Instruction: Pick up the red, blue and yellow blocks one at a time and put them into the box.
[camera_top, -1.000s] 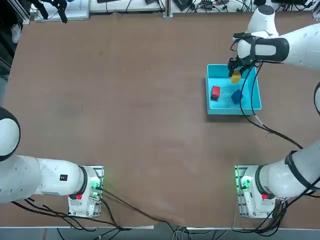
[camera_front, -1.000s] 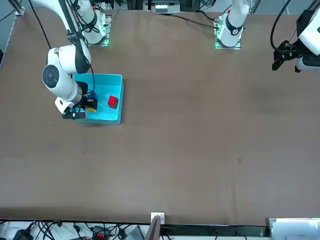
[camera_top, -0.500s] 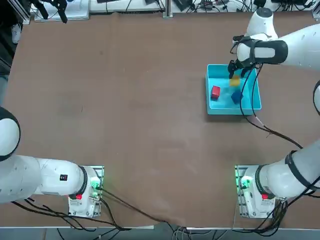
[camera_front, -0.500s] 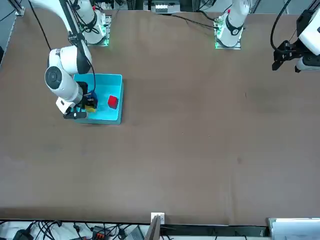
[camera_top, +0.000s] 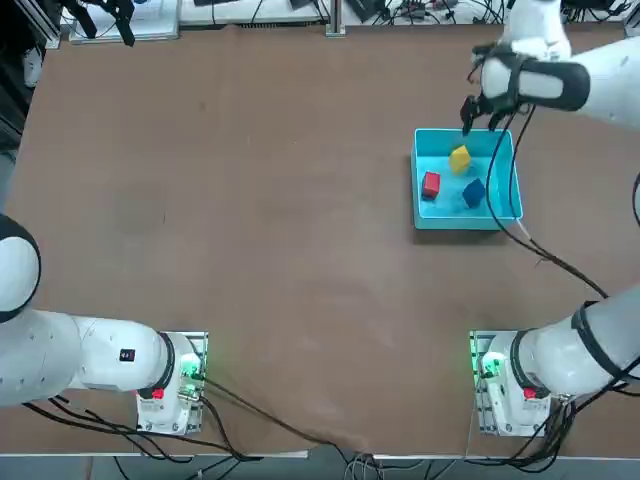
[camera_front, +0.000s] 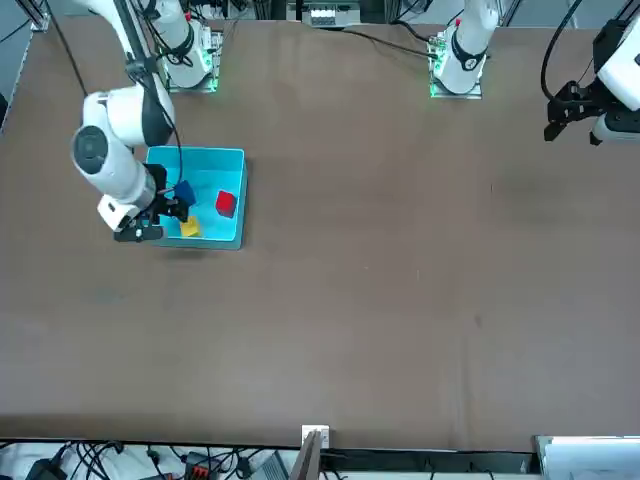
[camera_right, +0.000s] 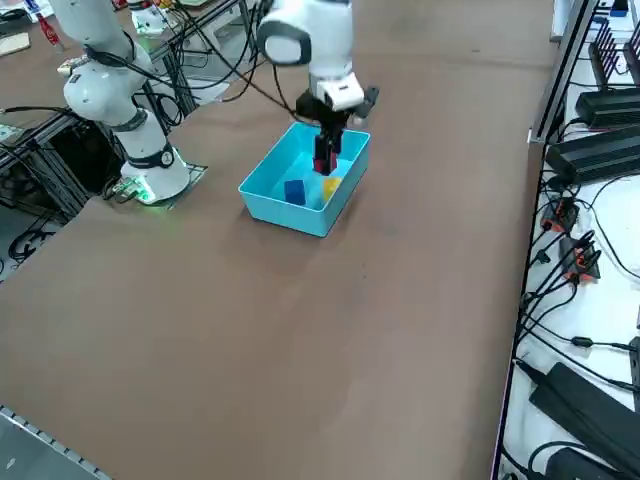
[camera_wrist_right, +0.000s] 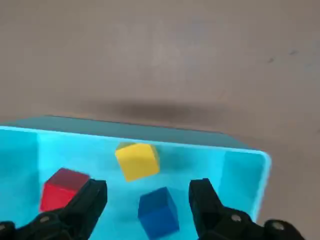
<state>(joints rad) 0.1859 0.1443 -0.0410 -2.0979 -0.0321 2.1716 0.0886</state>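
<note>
My right gripper (camera_top: 482, 112) hangs above the far wall of the box (camera_top: 421, 222), that is, the wall farthest from my base, with both fingers (camera_wrist_right: 86, 200) spread wide and nothing between them. In the wrist view the gap between the pads frames the blue block (camera_wrist_right: 158, 210), well below them.

All three cubes lie inside the box. Being cubes, they have no long axis, so only their turn can be told. The yellow block (camera_top: 460, 158) sits nearest the far wall, turned so its edges run at a slant to the box walls, a corner pointing toward that wall. The blue block (camera_top: 474, 192) lies nearer the box's middle, toward the wall on my right side, also skewed against the walls. The red block (camera_top: 431, 184) rests close to the wall on my left side, its edges running nearly square with that wall. None of the three touches another.

The box itself sits flat on the brown table (camera_top: 250, 220), its sides roughly parallel to the table edges.
</note>
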